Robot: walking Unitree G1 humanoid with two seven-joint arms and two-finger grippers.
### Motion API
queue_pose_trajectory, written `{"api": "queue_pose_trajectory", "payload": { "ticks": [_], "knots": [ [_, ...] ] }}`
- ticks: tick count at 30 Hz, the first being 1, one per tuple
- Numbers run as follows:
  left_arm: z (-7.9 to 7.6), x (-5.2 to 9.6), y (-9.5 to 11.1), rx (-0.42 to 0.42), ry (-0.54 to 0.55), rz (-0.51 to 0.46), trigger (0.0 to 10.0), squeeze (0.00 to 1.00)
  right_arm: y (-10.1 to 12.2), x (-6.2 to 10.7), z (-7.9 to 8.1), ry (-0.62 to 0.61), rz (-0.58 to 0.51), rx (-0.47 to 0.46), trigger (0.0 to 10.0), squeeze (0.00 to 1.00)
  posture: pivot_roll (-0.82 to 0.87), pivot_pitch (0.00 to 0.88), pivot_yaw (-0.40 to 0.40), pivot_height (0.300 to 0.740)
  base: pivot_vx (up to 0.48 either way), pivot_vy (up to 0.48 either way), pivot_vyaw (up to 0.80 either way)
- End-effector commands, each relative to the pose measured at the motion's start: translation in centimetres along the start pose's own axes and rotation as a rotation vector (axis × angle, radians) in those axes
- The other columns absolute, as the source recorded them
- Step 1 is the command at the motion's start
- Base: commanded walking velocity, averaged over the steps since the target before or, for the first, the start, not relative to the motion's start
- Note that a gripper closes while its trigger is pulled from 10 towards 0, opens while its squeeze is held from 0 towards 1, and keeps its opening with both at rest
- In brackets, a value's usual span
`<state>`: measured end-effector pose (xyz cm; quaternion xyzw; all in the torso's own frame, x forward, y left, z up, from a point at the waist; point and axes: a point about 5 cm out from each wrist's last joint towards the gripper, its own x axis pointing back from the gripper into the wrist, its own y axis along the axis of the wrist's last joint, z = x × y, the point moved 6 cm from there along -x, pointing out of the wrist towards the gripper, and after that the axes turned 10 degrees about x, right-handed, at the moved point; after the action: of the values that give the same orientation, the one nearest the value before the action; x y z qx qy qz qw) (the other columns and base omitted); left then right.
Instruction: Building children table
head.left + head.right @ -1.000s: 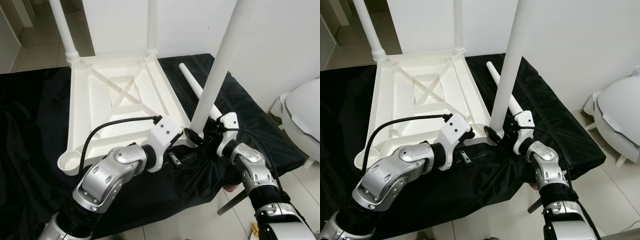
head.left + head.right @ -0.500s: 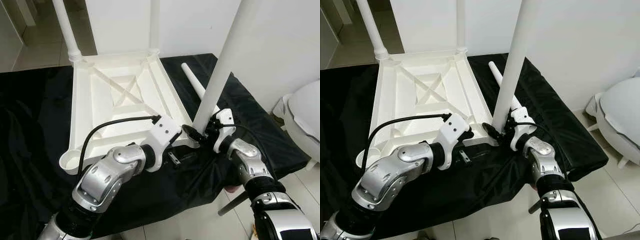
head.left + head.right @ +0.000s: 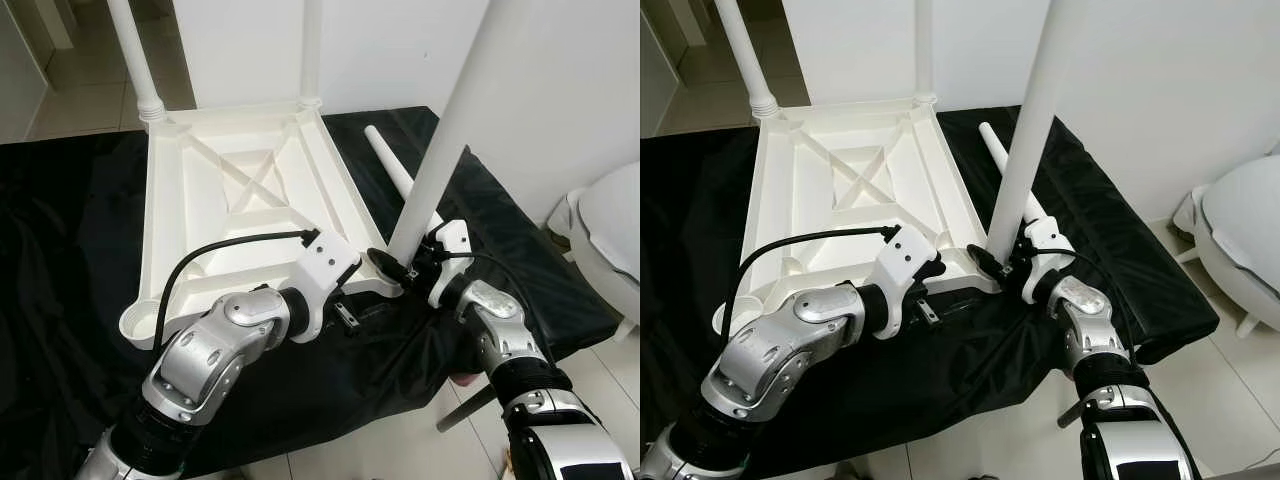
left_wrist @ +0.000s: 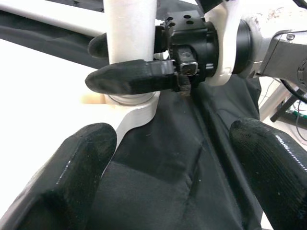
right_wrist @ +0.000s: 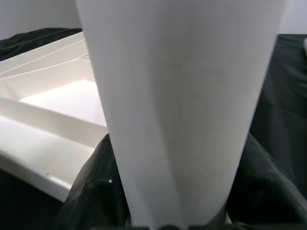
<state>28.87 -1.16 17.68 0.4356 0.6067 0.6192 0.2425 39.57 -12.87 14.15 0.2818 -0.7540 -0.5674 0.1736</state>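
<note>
A white plastic tabletop (image 3: 240, 200) is lying upside down on a black cloth (image 3: 60, 250), its ribbed underside facing up. Two legs are already standing upright in the far corner sockets: one at the far left corner (image 3: 135, 60) and one at the far right corner (image 3: 310, 50). A third leg (image 3: 445, 140) is standing upright at the near right corner of the tabletop, its lower end sitting in the corner socket (image 4: 132, 112).

The right gripper (image 3: 398, 268) is clamping this third leg close to its base, one black finger (image 4: 132, 79) lying across the front of the leg and the other passing behind it. In the right wrist view the leg (image 5: 182, 110) is rising straight up between the fingers, with the tabletop's rim (image 5: 43, 143) beside it.

The left gripper (image 3: 345, 315) is hovering just beside the same corner, over the cloth near the tabletop's near edge. Its two black fingers (image 4: 72, 187) are spread wide apart with nothing between them, pointing toward the socket and the right gripper.

A fourth leg (image 3: 395, 180) is lying loose on the cloth along the right side of the tabletop, partly hidden behind the upright leg. A white rounded object (image 3: 610, 225) is standing on the tiled floor (image 3: 390, 450) to the right of the cloth.
</note>
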Motion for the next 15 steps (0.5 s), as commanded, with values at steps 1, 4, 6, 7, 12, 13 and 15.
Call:
{"api": "queue_pose_trajectory", "payload": {
  "ticks": [1,4,6,7,12,13,15],
  "knots": [
    [-0.3,0.1,-0.3,0.007,-0.008,0.008,10.0,0.00,-1.4,0.7,-0.9,-0.092,0.054,-0.029,10.0,0.00,-0.02,0.101,-0.001,0.740,0.000,0.000,0.00],
    [-0.3,0.1,-0.4,0.008,-0.008,0.012,10.0,0.00,-1.5,0.7,-1.5,-0.162,0.067,-0.030,10.0,0.00,-0.03,0.103,0.001,0.740,0.000,0.000,0.00],
    [-0.3,0.1,-0.4,0.008,-0.009,0.013,10.0,0.00,-1.3,0.6,-1.4,-0.208,0.063,-0.038,10.0,0.00,-0.03,0.104,0.001,0.740,0.000,0.000,0.00],
    [-0.3,0.1,-0.4,0.008,-0.009,0.013,10.0,0.00,-1.3,0.6,-1.4,-0.208,0.063,-0.038,10.0,0.00,-0.03,0.104,0.001,0.740,0.000,0.000,0.00],
    [-0.2,0.0,-0.3,-0.001,-0.007,0.010,10.0,0.00,-0.3,0.0,-0.4,-0.289,0.030,-0.066,10.0,0.00,-0.03,0.105,0.002,0.740,0.000,0.000,0.00],
    [-0.2,0.0,-0.3,-0.001,-0.007,0.010,10.0,0.00,-0.3,0.0,-0.4,-0.289,0.030,-0.066,10.0,0.00,-0.03,0.105,0.002,0.740,0.000,0.000,0.00],
    [-0.1,0.0,-0.3,-0.004,-0.007,0.010,10.0,0.00,-0.2,-0.1,-0.2,-0.330,0.029,-0.085,10.0,0.00,-0.03,0.105,0.005,0.740,0.000,0.000,0.00]
  ]
}}
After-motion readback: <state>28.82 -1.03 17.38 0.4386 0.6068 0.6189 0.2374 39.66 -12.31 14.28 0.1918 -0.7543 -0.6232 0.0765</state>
